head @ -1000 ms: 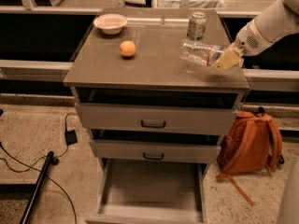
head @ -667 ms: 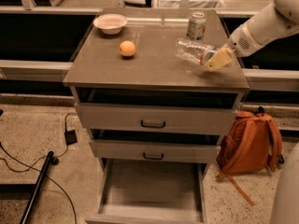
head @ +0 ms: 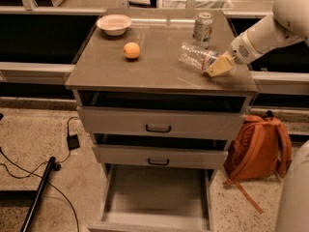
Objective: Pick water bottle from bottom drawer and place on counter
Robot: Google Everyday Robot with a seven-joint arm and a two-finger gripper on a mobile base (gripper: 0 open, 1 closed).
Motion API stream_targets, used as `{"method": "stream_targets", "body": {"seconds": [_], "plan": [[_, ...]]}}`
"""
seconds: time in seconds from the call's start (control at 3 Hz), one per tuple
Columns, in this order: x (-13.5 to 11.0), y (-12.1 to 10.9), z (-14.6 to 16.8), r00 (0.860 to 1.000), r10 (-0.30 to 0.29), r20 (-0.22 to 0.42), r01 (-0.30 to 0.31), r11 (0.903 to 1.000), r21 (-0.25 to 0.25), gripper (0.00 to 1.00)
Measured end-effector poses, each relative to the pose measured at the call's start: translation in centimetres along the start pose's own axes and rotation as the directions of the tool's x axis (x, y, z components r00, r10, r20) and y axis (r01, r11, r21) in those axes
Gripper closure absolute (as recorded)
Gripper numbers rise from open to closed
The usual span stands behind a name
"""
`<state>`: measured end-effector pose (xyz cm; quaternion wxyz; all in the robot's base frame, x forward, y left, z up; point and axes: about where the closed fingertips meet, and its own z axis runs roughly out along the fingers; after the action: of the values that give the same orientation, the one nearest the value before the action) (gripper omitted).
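Observation:
The clear ribbed water bottle (head: 197,56) is tilted on its side over the right part of the counter (head: 145,69), its base pointing left, just above or touching the top. My gripper (head: 216,65) comes in from the right on a white arm and is opening at the bottle's neck end. The bottom drawer (head: 157,197) is pulled open below, its grey floor bare.
A white-green drink can (head: 203,29) stands just behind the bottle. An orange (head: 131,50) and a white bowl (head: 114,24) sit on the counter's left part. An orange backpack (head: 258,149) leans right of the cabinet. Cables (head: 34,170) lie on the floor at left.
My gripper has carried the bottle a little to the left and down over the counter, closer to the can.

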<state>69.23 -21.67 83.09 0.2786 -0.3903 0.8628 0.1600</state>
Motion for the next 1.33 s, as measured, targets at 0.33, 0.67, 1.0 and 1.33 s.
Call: {"method": "stream_targets", "body": {"seconds": [0.33, 0.67, 1.0, 1.33], "plan": [[0.0, 0.0, 0.0, 1.000, 0.000, 0.000, 0.000, 1.0000, 0.000, 0.14], [0.0, 0.0, 0.0, 1.000, 0.000, 0.000, 0.000, 1.0000, 0.000, 0.00], [0.0, 0.0, 0.1, 1.000, -0.005, -0.002, 0.005, 1.0000, -0.001, 0.00], [1.2, -0.7, -1.8, 0.998, -0.060, 0.012, 0.060, 0.9966, 0.056, 0.00]]}}
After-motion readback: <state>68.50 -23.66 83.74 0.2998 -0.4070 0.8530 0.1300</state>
